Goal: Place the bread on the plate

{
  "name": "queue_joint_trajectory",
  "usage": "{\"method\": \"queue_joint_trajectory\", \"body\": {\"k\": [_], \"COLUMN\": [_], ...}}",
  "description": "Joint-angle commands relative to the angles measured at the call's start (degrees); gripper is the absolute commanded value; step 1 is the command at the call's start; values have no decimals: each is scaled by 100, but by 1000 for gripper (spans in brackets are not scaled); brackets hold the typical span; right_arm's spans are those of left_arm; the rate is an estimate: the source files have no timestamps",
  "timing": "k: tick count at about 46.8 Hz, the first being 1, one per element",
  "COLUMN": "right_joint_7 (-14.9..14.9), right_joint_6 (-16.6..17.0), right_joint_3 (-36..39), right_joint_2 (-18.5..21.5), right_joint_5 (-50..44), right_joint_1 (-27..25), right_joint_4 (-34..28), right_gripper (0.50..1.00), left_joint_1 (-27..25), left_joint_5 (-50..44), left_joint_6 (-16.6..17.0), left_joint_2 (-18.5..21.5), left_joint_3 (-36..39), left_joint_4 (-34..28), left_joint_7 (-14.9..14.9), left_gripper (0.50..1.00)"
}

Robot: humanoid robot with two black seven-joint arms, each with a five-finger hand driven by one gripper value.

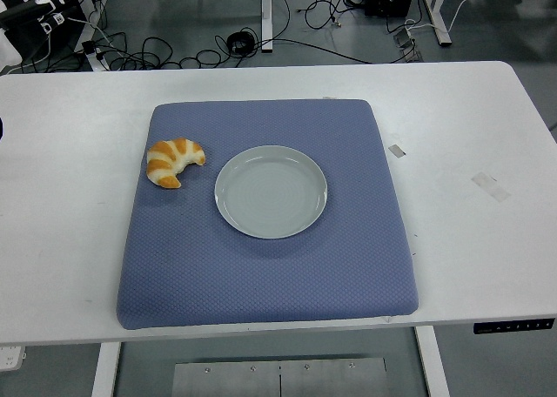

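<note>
Neither hand of ours shows anywhere over the table, so we cannot tell how open the fingers are or whether they hold anything. We see the croissant (174,161) lying on the blue mat (270,266), just beside the left rim of the pale plate (271,191) but not touching it. Nothing is on the plate, so we judge the task not yet begun.

We expect the main risk at the grasp: the bread is curved and looks soft, so a hard pinch could crush it, while a shallow one could let it roll free. Its closeness to the plate means a low approach could knock the rim and slide the plate across the mat.

We find no readable brand, label or writing; two bits of tape (490,186) on the white table (61,153) are blank.
</note>
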Motion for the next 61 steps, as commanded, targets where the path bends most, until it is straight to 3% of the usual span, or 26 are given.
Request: {"method": "queue_joint_trajectory", "body": {"k": [1, 61], "right_joint_7": [0, 0], "right_joint_6": [1, 1], "right_joint_3": [0, 0], "right_joint_2": [0, 0], "right_joint_5": [1, 1], "right_joint_1": [0, 0], "right_joint_4": [-7, -7], "right_gripper": [1000, 1000], "left_joint_1": [1, 133], "left_joint_5": [0, 0], "left_joint_6": [2, 2], "left_joint_2": [0, -79], "left_joint_3": [0, 8], "left_joint_4": [-6, 3], "left_joint_7": [0, 0], "left_gripper": [972, 972]}}
